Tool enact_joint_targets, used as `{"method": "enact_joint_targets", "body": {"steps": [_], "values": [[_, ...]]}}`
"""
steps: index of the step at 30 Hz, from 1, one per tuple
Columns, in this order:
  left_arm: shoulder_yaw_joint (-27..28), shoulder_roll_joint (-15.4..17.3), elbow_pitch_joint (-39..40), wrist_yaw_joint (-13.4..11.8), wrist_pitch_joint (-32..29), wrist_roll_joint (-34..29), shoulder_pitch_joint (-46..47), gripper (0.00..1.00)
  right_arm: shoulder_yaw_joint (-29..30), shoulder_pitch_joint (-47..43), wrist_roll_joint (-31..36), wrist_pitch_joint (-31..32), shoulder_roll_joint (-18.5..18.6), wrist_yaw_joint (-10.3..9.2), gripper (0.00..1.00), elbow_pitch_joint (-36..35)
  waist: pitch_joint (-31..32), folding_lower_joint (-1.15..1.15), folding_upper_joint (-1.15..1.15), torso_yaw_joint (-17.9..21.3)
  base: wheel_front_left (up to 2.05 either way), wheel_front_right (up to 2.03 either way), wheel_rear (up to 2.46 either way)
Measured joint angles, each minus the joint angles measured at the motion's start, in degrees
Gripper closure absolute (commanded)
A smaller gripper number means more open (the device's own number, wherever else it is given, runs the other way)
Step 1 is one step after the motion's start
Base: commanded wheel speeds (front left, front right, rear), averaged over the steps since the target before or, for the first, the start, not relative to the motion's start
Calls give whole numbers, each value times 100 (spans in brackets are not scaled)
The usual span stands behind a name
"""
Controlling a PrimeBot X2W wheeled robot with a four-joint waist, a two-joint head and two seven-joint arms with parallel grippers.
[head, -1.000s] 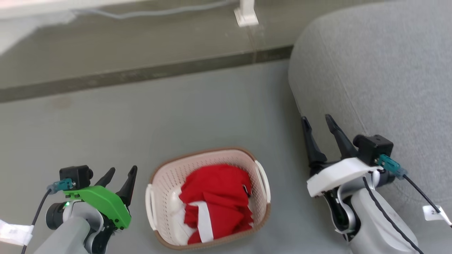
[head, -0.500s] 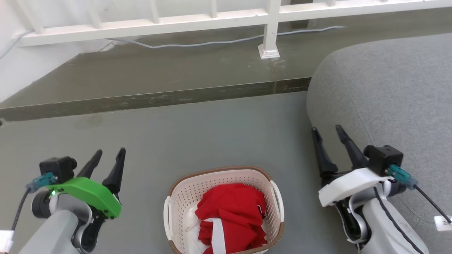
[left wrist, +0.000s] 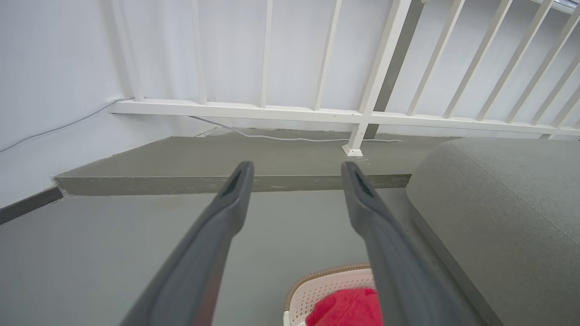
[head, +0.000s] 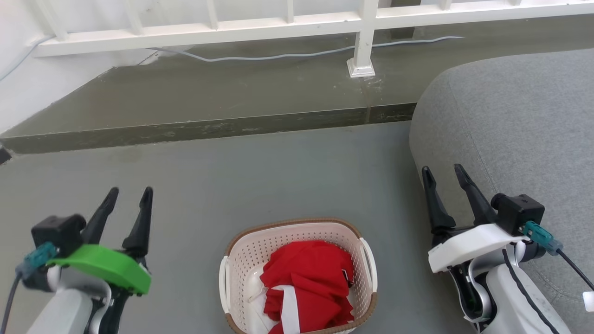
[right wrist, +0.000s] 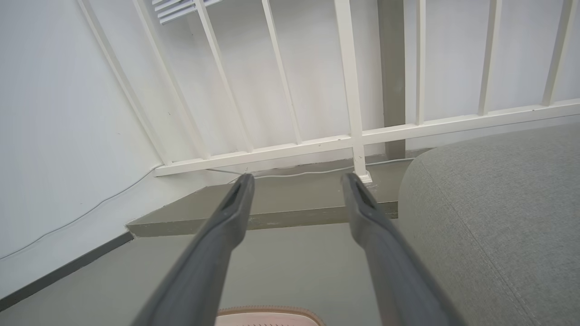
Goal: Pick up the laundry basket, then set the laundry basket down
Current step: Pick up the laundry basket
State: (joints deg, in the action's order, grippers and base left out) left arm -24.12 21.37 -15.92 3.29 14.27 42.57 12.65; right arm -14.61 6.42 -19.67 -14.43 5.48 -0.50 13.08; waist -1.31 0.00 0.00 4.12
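**Basket on floor, both grippers free and spread**

Head view: the laundry basket (head: 250, 253) sits on the grey floor (head: 278, 176) at bottom centre, its near edge cut off by the frame. White loop handles lie at the view's left and right, so the long axis runs side to side, with the right end a little farther from the robot. A red garment (head: 306, 273) is heaped inside. The left gripper (head: 130, 192), fingers parted and holding nothing, is well apart from the left handle. The right gripper (head: 442, 170), also parted and empty, is beside a grey sofa (head: 510, 130).

Against 1.0 s ago: the camera has tipped up, so the white railing (head: 209, 30) now shows and the basket sits lower in the frame. The gap between left fingertips and basket is wider.

Left wrist view: left gripper (left wrist: 295, 166) wide; basket rim (left wrist: 326, 274) sits low, partly behind the right-hand finger.

Right wrist view: right gripper (right wrist: 297, 177) wide; a strip of brown rim (right wrist: 267, 311) sits at the bottom edge between the fingers.
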Motion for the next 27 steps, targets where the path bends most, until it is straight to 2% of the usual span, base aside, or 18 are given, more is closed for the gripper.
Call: {"method": "enact_joint_targets", "body": {"steps": [16,27], "values": [[639,-271,804,-80,15,-798,-900,0,164,-115,110,0,-59,97,0,-87,-17,0,0,-11,0,0,0],[925,-446,1068,-20,15,-996,-1250,0,194,-143,176,0,-113,152,0,-89,-35,0,0,18,0,0,0]]}}
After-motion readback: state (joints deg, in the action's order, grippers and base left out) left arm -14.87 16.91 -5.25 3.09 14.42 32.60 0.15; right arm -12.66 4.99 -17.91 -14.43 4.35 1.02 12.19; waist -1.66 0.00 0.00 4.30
